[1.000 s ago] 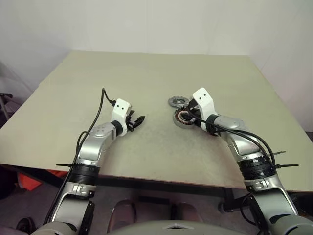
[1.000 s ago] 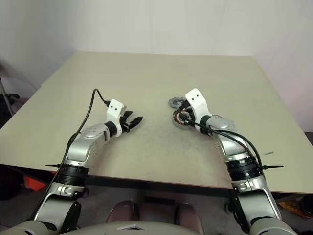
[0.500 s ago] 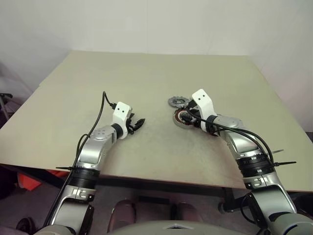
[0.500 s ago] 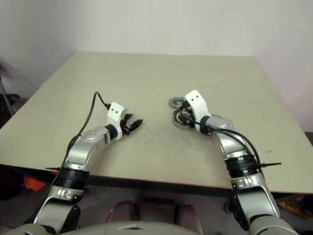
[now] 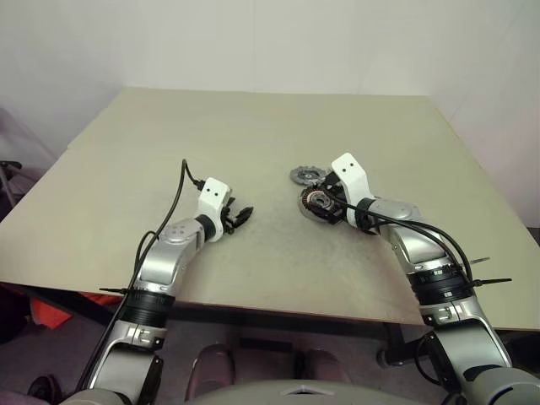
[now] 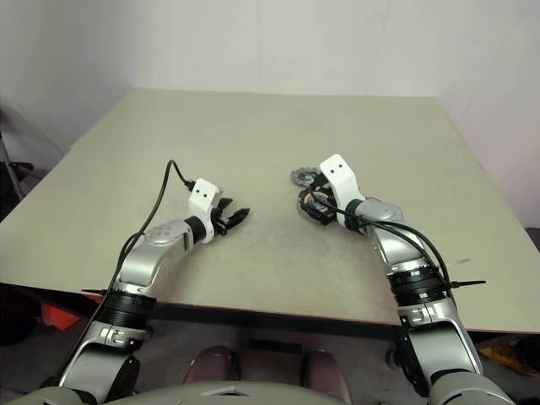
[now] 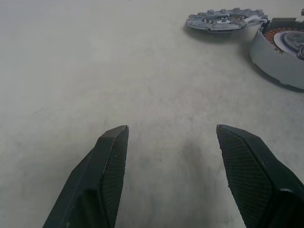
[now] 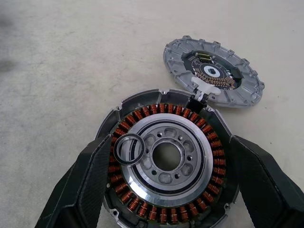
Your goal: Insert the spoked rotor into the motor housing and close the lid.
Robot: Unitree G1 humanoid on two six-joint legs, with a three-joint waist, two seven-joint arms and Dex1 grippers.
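The motor housing [image 8: 167, 156], a round cup with copper coils around a silver centre, sits on the table at mid-right [image 5: 316, 203]. A thin dark ring [image 8: 130, 148] lies loose on its silver centre. The lid [image 8: 213, 76], a grey disc with a notched rim, lies flat just behind the housing and touches its rim. My right gripper [image 8: 169, 145] is open, with one finger on each side of the housing and nothing in its grip. My left gripper [image 7: 171, 130] stands open over bare table, left of the housing. The spoked rotor is the silver centre in the housing.
The beige table [image 5: 253, 135] stretches wide beyond and to the left of the parts. Its front edge runs close below both arms. A black cable [image 5: 179, 194] loops up from my left wrist.
My right gripper's fingers have spread wider around the housing. My left arm has hardly moved.
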